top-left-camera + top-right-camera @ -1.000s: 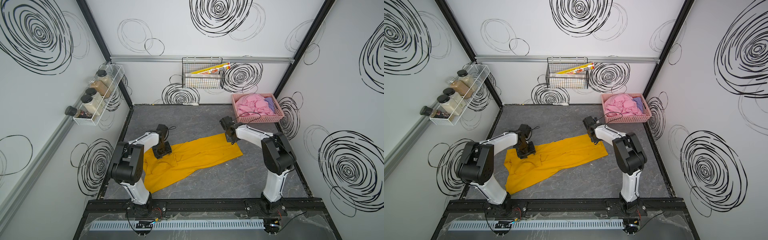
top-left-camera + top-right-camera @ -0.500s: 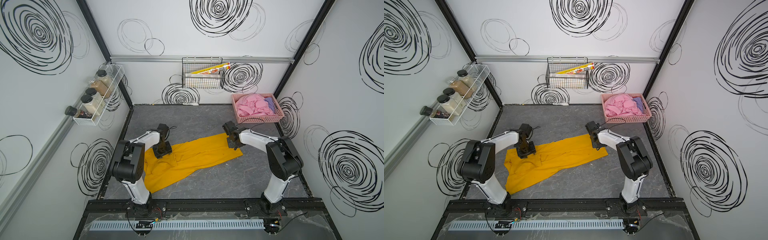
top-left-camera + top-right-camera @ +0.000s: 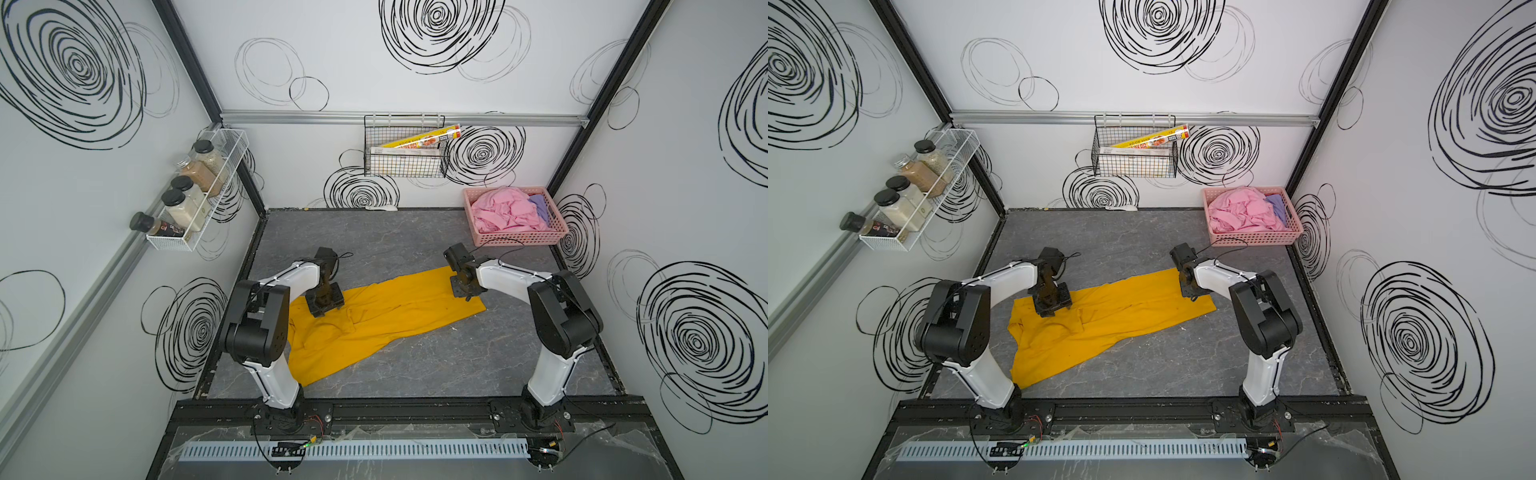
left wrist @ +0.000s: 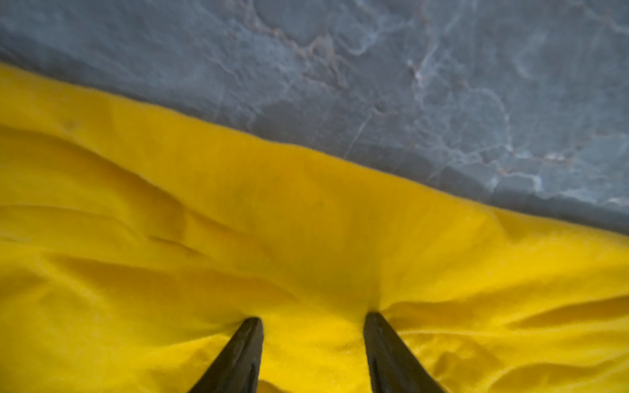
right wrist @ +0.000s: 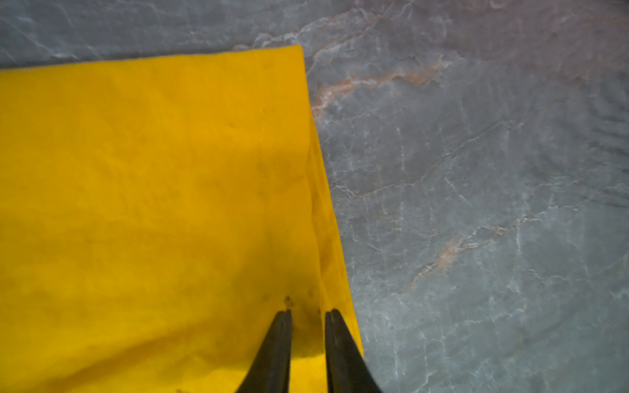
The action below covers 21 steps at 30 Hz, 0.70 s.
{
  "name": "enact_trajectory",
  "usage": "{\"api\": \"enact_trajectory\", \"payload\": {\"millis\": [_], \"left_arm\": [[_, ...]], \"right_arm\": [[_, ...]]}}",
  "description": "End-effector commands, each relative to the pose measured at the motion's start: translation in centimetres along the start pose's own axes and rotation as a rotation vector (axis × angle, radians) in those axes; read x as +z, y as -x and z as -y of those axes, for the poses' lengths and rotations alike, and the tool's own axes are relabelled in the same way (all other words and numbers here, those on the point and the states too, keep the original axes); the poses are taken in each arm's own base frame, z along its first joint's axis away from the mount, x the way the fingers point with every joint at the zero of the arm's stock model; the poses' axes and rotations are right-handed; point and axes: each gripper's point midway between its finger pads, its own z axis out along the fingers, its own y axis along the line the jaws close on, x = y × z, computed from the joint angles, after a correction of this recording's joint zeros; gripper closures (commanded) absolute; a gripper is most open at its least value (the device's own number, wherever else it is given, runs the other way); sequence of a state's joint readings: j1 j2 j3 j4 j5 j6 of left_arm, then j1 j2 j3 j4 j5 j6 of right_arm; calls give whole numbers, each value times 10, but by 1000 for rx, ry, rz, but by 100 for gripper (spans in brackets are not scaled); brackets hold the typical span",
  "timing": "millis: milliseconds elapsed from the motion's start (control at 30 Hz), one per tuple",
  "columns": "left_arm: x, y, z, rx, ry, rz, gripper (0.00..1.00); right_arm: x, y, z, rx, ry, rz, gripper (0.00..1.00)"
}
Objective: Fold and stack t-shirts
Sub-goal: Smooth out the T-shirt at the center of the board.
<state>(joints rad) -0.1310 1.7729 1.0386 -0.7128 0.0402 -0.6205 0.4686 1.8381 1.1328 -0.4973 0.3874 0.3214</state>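
The yellow t-shirt (image 3: 386, 316) is lying on the grey table (image 3: 415, 365) in a long slanted strip, running from the front near the left arm's base up toward the right arm. Its left end is lying wide and wrinkly, and its right end is lying flat with a straight edge. The left arm is rising from the front rail, bending at a high elbow and leaning its white forearm in over the cloth. The wrist is turning down, so the left hand (image 3: 326, 305) is pointing straight down onto the wrinkly end. In the left wrist view its two dark fingers (image 4: 238, 357) are standing apart and pressing into the shirt, with folds spreading out from the tips. The right arm is bending the same way (like a mirror of the left one) and reaching in toward the middle. The right hand (image 3: 465, 291) is pointing down at the shirt's right end, just by the side edge. Its fingers (image 5: 275, 347) are sitting close together with a thin gap, and I cannot tell whether they are pinching cloth. The pink t-shirt (image 3: 505, 210) and the purple t-shirt (image 3: 540, 208) are lying crumpled in the pink basket (image 3: 519, 241) at the back right corner.
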Motion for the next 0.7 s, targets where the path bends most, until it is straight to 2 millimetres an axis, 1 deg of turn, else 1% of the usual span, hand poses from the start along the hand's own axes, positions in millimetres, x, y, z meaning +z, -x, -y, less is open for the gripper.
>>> {"api": "enact_trajectory", "payload": {"millis": [0, 233, 533, 600, 667], "left_arm": [[38, -27, -33, -2, 138, -114, 45], [38, -25, -34, -7, 140, -112, 45], [40, -24, -36, -17, 139, -115, 45], [40, -23, -37, -19, 138, -114, 45], [40, -24, -37, -20, 138, -115, 45]], "right_arm": [[8, -6, -5, -11, 15, -22, 81], [11, -10, -6, -15, 19, -37, 82], [17, -18, -12, -7, 50, -69, 73], [16, -17, -13, -7, 52, -67, 75], [16, -16, -13, -8, 53, -65, 80]]}}
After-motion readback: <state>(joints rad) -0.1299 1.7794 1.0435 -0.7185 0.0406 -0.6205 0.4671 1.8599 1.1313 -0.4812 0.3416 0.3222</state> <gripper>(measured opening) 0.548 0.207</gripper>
